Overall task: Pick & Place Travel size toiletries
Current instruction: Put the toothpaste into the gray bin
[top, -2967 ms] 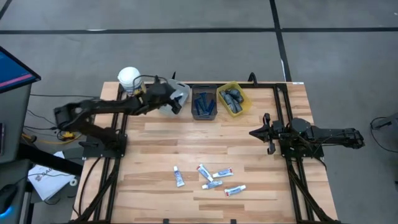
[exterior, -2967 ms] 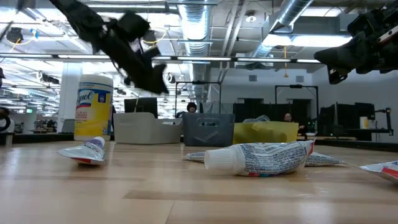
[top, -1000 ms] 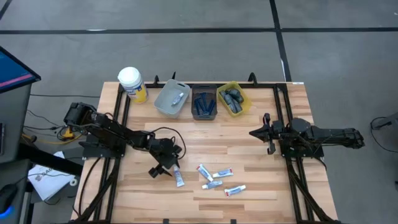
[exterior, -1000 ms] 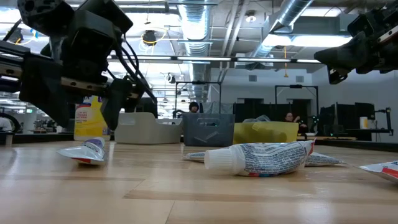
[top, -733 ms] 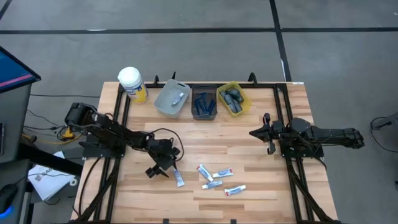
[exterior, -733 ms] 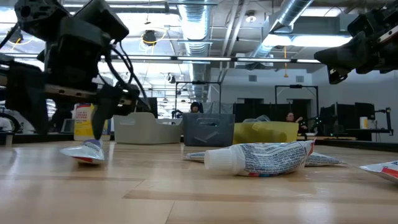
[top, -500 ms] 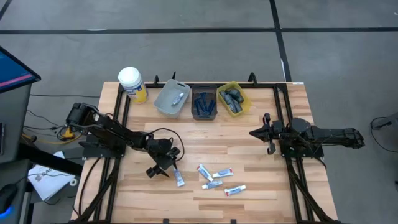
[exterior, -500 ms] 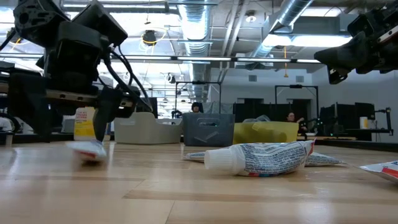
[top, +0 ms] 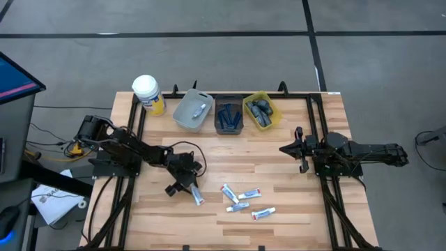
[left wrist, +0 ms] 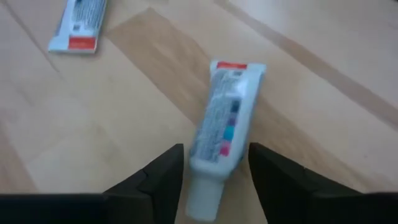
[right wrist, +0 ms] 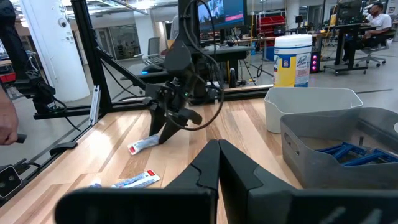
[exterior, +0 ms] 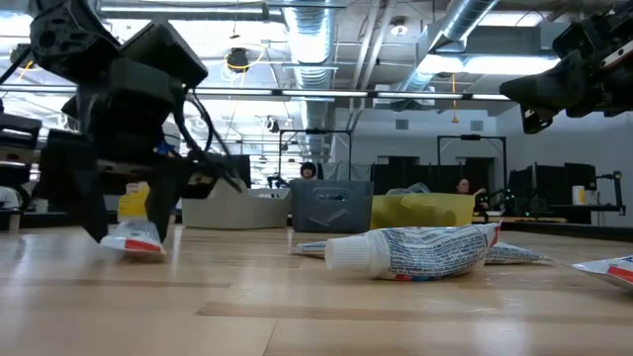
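Observation:
Several small white tubes with blue and red marks lie on the wooden table (top: 293, 209) near its front. My left gripper (top: 187, 187) slants down over the leftmost tube (top: 197, 196). Its fingers stand open on either side of that tube's cap end (left wrist: 208, 186), with narrow gaps showing. The tube (exterior: 134, 240) lies flat on the table between the fingers. The other tubes (top: 240, 199) lie loose to its right. My right gripper (top: 282, 148) hovers shut at the table's right side, far from the tubes. My left gripper comes at the tube slanting down from the table's left, one finger (left wrist: 171, 165) on each long side of the cap end (left wrist: 200, 163). I cannot tell whether the fingers touch the tube. The tube lies on the table.
A grey bin (top: 193, 110) with one tube, a dark bin (top: 228, 116) with blue razors and a yellow bin (top: 261, 111) with dark bottles stand along the far edge. A white-lidded yellow jar (top: 148, 94) stands at the far left. Bare wood lies between the bins and the tubes.
My left gripper has sunk toward the table over the leftmost tube, and its fingers have drawn closer together around the cap end. The tube has slid a little toward the table's left and turned slightly.

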Controlling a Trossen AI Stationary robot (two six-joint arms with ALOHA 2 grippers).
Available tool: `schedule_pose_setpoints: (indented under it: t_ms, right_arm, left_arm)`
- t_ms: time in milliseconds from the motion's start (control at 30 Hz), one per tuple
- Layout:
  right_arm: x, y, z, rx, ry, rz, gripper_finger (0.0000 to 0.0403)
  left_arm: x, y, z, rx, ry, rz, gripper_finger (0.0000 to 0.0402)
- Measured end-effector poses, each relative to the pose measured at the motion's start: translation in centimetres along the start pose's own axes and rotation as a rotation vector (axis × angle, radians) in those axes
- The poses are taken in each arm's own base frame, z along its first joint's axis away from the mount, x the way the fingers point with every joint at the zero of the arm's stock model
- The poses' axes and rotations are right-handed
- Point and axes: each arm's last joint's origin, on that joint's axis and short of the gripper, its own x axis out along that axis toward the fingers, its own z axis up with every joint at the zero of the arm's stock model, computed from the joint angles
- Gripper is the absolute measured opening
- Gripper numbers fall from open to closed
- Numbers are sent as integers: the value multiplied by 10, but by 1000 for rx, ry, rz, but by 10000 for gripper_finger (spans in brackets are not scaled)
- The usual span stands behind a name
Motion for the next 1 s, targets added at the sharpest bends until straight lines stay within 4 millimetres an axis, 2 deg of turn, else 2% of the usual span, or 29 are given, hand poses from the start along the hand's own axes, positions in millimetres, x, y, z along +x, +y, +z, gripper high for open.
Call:
schedule_pose_setpoints:
  t_ms: [800, 1000]
  right_arm:
    - [0, 0, 0, 0, 0, 0, 0]
    - [0, 0, 0, 0, 0, 0, 0]
  left_arm:
    - [-1, 2, 0, -30, -11, 11, 88]
    - [-1, 3, 1, -61, -13, 11, 86]
